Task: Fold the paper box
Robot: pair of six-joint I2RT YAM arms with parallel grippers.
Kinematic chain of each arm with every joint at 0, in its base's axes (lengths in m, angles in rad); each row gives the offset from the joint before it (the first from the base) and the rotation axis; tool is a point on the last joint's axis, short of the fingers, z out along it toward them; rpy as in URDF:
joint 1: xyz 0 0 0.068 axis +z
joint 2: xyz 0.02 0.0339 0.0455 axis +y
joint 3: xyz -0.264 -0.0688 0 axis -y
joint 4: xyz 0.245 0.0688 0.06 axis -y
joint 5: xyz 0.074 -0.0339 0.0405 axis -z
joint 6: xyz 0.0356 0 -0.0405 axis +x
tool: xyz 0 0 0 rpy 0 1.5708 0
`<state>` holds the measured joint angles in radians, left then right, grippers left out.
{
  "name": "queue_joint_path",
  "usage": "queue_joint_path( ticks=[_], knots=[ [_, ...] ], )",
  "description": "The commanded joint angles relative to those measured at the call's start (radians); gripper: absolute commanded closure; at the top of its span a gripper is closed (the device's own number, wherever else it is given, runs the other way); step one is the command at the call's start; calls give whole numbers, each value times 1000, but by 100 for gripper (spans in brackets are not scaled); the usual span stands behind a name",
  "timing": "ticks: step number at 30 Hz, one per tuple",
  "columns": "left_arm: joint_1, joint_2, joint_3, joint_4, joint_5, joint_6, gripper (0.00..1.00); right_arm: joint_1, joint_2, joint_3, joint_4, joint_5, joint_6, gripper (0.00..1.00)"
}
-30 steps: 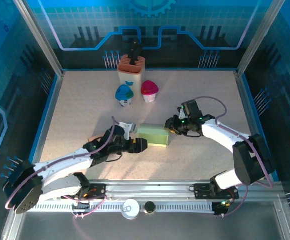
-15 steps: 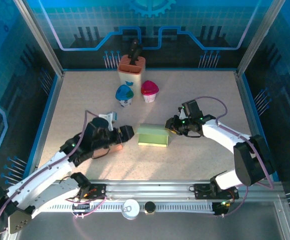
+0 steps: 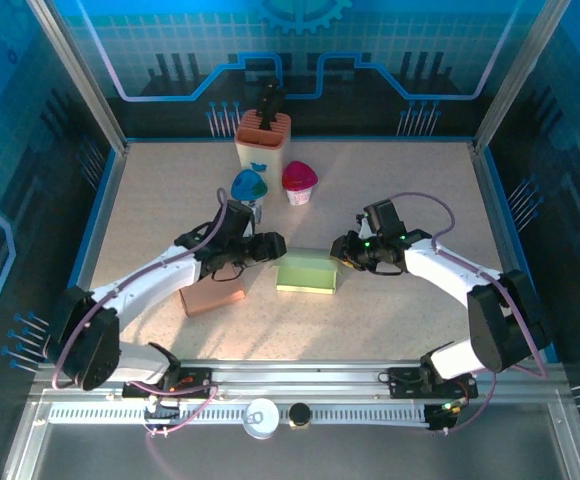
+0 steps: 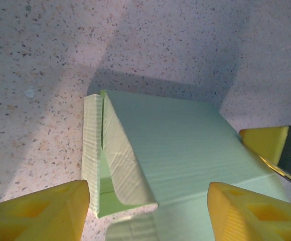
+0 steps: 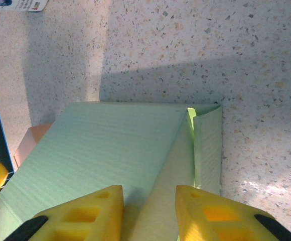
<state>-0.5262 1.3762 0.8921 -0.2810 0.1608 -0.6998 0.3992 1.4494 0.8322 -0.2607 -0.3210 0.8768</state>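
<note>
The pale green paper box [image 3: 307,271] lies mid-table, its top panel sloping and its end flaps loose. In the left wrist view the box [image 4: 185,135] shows an open left end with a folded flap. My left gripper [image 3: 270,247] hovers at that end, open wide [image 4: 145,216], its fingers [image 4: 40,213] apart above the box. My right gripper [image 3: 342,252] sits at the box's right end. Its jaws are narrowly open [image 5: 149,211], over the slanted fold of the box [image 5: 110,150]. The right fingers [image 5: 90,216] rest low against the top panel.
A salmon-pink box [image 3: 213,296] lies flat left of the green one. At the back stand an orange holder [image 3: 263,140], a blue cup [image 3: 249,188] and a pink cup [image 3: 299,181]. A round can [image 3: 262,417] sits by the front rail.
My left arm has swung from the near left up and around to the box's left end, uncovering the pink box. The right arm and the green box have stayed put.
</note>
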Motion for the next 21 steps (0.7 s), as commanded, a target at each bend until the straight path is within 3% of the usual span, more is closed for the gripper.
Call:
queue_joint_path(
  ticks=[1, 7, 21],
  knots=[
    [6, 31, 20, 64, 36, 24, 38, 12, -12, 6, -18, 3, -18, 67],
    [5, 68, -16, 103, 37, 35, 45, 13, -16, 0, -17, 3, -22, 66],
    [2, 125, -113, 195, 45, 41, 46, 8, -29, -27, -11, -20, -56, 53]
  ],
)
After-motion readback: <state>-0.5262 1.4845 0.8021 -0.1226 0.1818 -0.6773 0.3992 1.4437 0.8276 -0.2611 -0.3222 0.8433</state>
